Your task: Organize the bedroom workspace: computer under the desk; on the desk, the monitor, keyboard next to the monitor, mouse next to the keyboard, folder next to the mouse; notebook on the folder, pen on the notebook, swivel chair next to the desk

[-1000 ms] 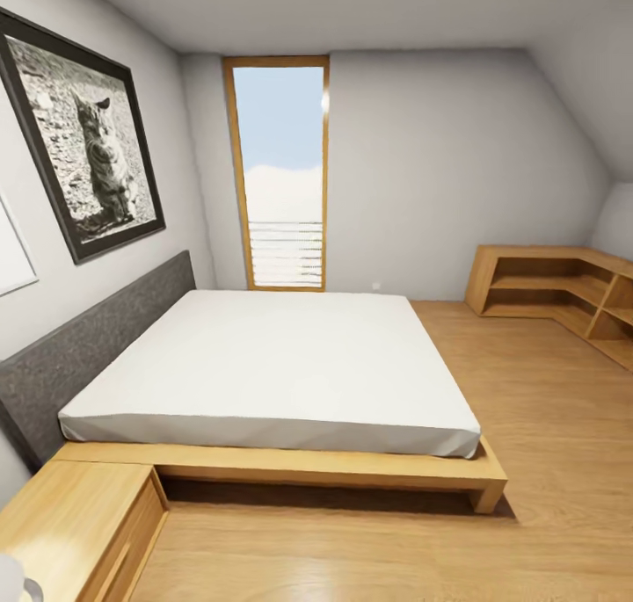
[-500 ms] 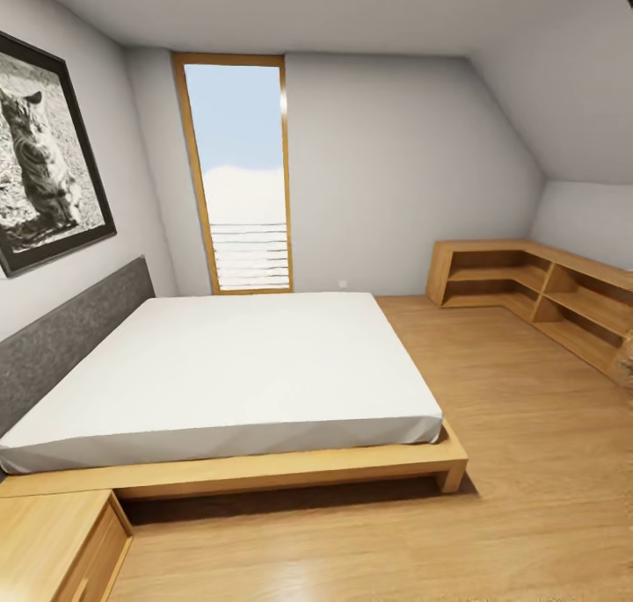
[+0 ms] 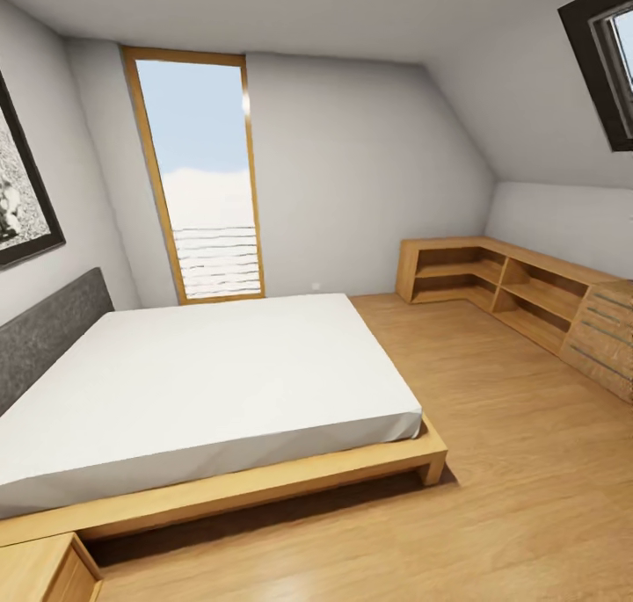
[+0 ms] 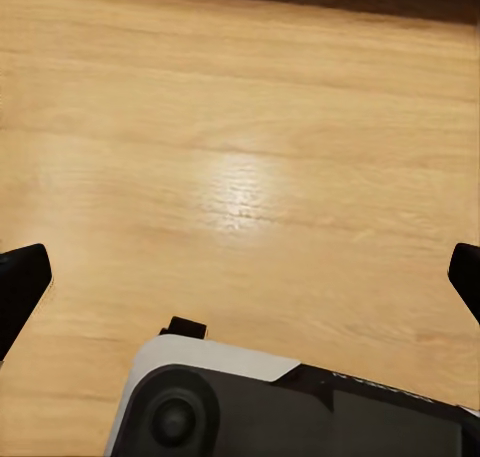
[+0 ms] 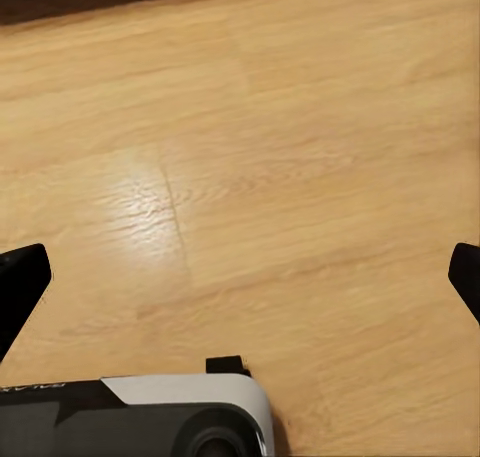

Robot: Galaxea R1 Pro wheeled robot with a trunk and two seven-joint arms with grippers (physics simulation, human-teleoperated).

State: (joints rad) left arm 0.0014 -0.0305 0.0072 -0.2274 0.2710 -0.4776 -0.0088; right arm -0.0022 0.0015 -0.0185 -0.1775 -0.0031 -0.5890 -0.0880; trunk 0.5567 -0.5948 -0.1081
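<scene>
The desk, monitor, keyboard, mouse, folder, notebook, pen, computer and swivel chair are out of view. The head view faces a bedroom with a bed. In the left wrist view my left gripper [image 4: 240, 277] hangs open over the bare wooden floor [image 4: 240, 157], its black fingertips [image 4: 20, 287] far apart with nothing between them. My right gripper [image 5: 240, 277] is open too in the right wrist view, black fingertips [image 5: 22, 282] spread wide above the wooden floor [image 5: 300, 177], holding nothing.
A low wooden bed [image 3: 264, 483] with a white mattress [image 3: 202, 382] and grey headboard [image 3: 44, 330] takes the left half. Light wooden low shelves [image 3: 492, 290] run along the right wall. A tall window [image 3: 198, 180] is at the back, a nightstand corner [image 3: 40, 571] at lower left. Open floor [image 3: 527, 461] lies on the right.
The head camera has swung to the right: the bed, window and cat picture slid left, and a roof window came into view on the right.
</scene>
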